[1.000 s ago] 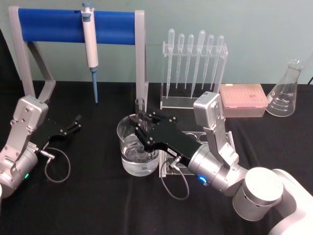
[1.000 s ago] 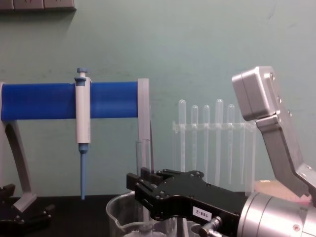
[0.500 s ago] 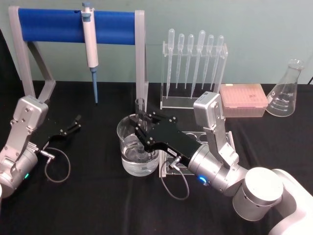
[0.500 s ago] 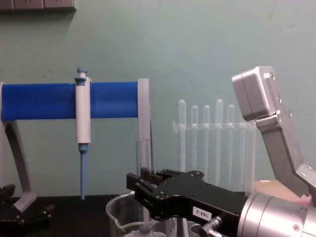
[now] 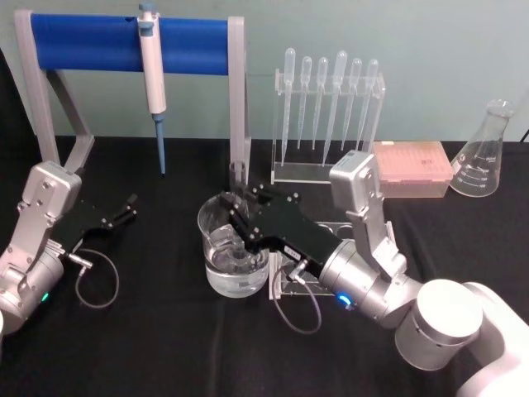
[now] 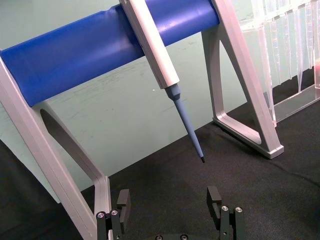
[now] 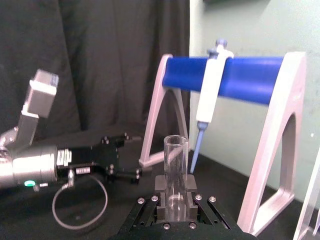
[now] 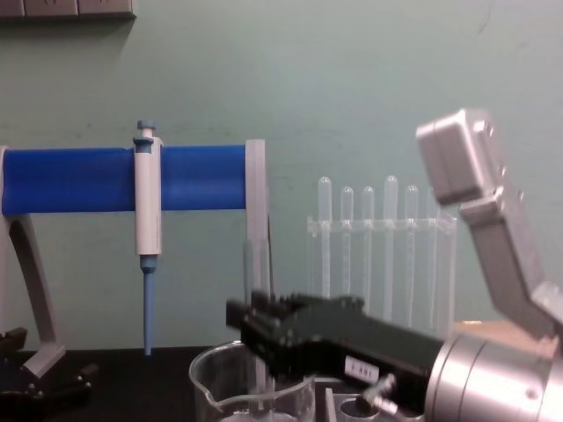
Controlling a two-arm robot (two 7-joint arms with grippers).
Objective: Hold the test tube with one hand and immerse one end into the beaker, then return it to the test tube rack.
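My right gripper [image 5: 242, 219] is shut on the test tube [image 5: 238, 178], a clear glass tube standing upright with its open rim on top. It hangs over the beaker [image 5: 216, 269], a wide glass vessel with some water in it. The tube's lower part reaches down inside the beaker; I cannot tell whether it touches the water. The right wrist view shows the test tube [image 7: 175, 165] clamped between the black fingers [image 7: 159, 189]. From the chest, the test tube [image 8: 256, 272] rises above the right gripper [image 8: 264, 330] and the beaker [image 8: 211, 396]. My left gripper [image 5: 128, 207] rests open at the table's left.
A blue-barred stand [image 5: 124, 41] holds a micropipette [image 5: 152, 66] at the back left. A rack of plastic pipettes [image 5: 326, 107], a pink tip box [image 5: 411, 168] and a conical flask [image 5: 483, 153] stand at the back right. A clear tube rack [image 5: 285, 285] lies under the right arm.
My right gripper has risen a little with the test tube, drawing it up in the beaker. The left arm has not moved.
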